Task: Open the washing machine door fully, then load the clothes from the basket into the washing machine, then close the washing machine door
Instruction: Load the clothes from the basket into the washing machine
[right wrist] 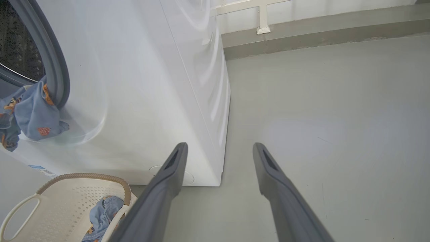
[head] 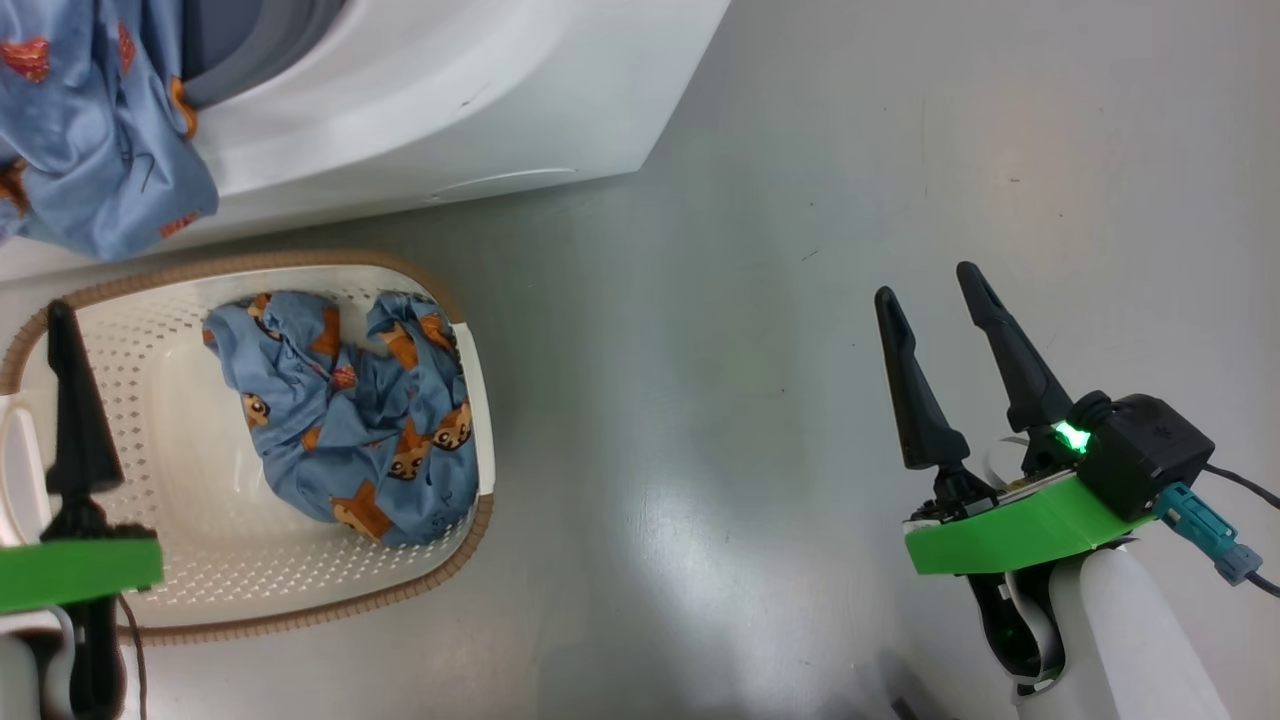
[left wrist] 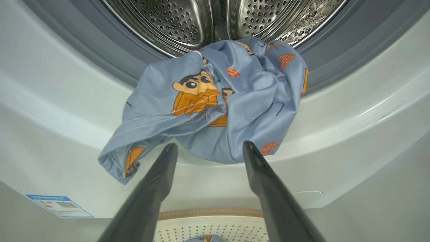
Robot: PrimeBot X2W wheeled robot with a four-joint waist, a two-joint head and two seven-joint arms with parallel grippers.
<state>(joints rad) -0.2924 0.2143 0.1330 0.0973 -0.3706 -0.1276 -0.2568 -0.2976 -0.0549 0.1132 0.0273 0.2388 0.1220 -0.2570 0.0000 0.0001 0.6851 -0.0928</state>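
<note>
Washer [head: 430, 110]: white front-loader standing on the grey floor [head: 800, 200]. In the left wrist view its mouth is uncovered, showing the steel drum [left wrist: 168, 20] and the grey-blue gasket [left wrist: 84, 43].
Sticker [left wrist: 58, 205]: blue, low on the washer's front towards its left corner.
Cap [right wrist: 188, 177]: round, low on the front by the right corner, partly behind a right finger in the right wrist view.
Hung piece [left wrist: 215, 104]: light blue cloth with orange cartoon prints, draped over the gasket's lower lip. Its top lies at the drum's edge and the rest hangs down the white front.
Basket [head: 150, 400]: cream, perforated, brown-rimmed. It sits on the floor just in front of the washer, below the hung piece.
Bundle [head: 350, 410]: the same fabric, crumpled in the basket's right half against its right wall.
Left gripper [left wrist: 210, 146]: fingers spread wide with nothing between them, pointing at the hung piece's lower edge above the basket's far rim. Whether the tips touch the cloth cannot be told. In the head view one finger stands over the basket's left edge.
Right gripper [head: 927, 282]: fingers parted and empty, over bare floor well apart from the basket's right side, near the washer's right front corner.
</note>
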